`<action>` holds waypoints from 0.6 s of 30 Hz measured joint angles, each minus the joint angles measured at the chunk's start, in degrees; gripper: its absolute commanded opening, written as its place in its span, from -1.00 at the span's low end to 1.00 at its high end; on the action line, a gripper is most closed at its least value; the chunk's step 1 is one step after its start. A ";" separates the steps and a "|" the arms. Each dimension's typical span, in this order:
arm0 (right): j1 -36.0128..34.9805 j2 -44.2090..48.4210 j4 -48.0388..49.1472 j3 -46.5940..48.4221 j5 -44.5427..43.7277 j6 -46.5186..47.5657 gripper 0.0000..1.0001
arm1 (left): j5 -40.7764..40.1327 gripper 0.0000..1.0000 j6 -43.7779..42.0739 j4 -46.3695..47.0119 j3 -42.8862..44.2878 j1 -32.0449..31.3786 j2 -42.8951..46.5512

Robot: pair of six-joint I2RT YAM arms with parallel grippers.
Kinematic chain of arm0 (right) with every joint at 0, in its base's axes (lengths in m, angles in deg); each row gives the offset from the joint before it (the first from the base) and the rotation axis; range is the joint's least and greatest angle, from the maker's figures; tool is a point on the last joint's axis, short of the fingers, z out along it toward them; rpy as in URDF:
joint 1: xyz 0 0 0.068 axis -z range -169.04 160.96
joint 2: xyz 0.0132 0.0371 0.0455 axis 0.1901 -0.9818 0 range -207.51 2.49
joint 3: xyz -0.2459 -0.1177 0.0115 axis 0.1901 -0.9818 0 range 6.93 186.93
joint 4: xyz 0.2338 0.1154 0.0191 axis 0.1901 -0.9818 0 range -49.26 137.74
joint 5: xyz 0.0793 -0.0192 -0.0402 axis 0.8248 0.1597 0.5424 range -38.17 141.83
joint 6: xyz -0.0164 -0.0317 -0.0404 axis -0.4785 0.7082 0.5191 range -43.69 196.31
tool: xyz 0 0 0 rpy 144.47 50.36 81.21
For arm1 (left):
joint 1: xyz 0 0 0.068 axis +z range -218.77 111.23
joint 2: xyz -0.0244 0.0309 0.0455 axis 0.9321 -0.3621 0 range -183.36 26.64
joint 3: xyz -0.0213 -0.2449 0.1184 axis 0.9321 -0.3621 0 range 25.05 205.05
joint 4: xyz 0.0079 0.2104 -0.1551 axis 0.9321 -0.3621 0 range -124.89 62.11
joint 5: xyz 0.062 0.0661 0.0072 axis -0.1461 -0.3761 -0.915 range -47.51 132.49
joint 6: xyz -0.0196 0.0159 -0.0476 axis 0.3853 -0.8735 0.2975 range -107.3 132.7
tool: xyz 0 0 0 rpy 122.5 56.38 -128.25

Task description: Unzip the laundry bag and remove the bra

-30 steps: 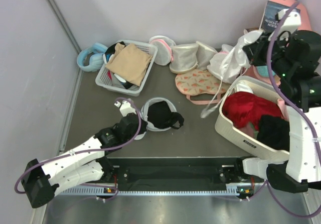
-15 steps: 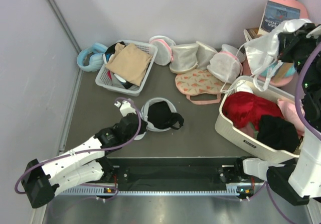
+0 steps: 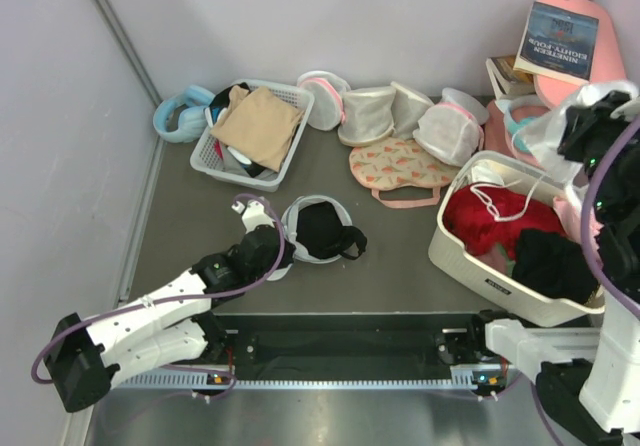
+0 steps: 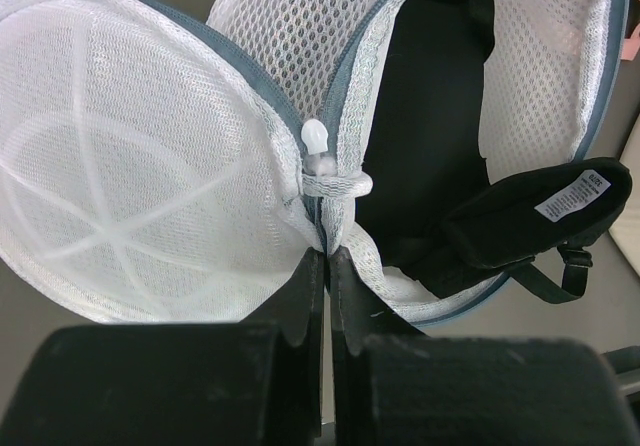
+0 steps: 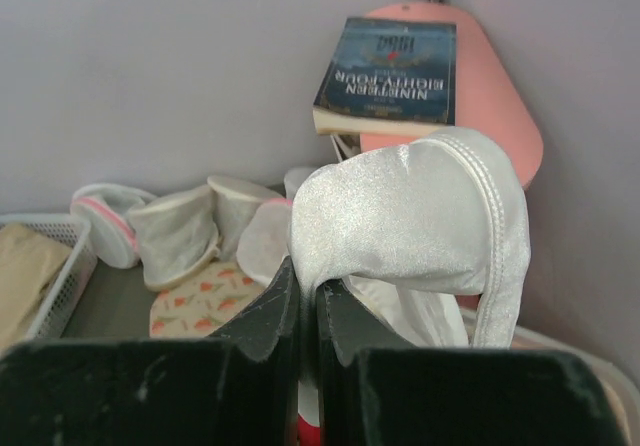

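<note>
Close to the tabletop's near edge, the left gripper (image 4: 327,258) is pressed together on the zipper rim of the one laundry bag (image 4: 130,196). The bag lies open, with the one bra (image 4: 430,136) inside (one end hangs out). At the right edge, the right gripper (image 5: 308,301) pinches one white garment (image 5: 410,216) above the bin (image 3: 478,274). Along the far edge lie four mesh bags (image 3: 367,114).

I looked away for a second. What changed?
The right gripper, shut on a white garment, carried it rightward from above the mesh bags to above the bin's right end. The left gripper stayed clamped on the laundry bag; the black bra lay unmoved.
</note>
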 measured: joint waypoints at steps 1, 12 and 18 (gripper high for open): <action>0.00 1.68 0.13 -3.54 -0.17 -0.66 -1.00 | 0.07 -1.00 -0.11 0.00 0.00 0.00 -0.02; 0.00 11.91 -1.68 -33.46 -5.44 -9.01 0.89 | 0.52 -1.00 -0.61 -0.02 0.00 0.15 0.00; 0.00 9.46 -1.49 -28.70 -6.01 -8.79 0.92 | 0.50 -1.00 -0.59 -0.02 0.00 0.15 0.00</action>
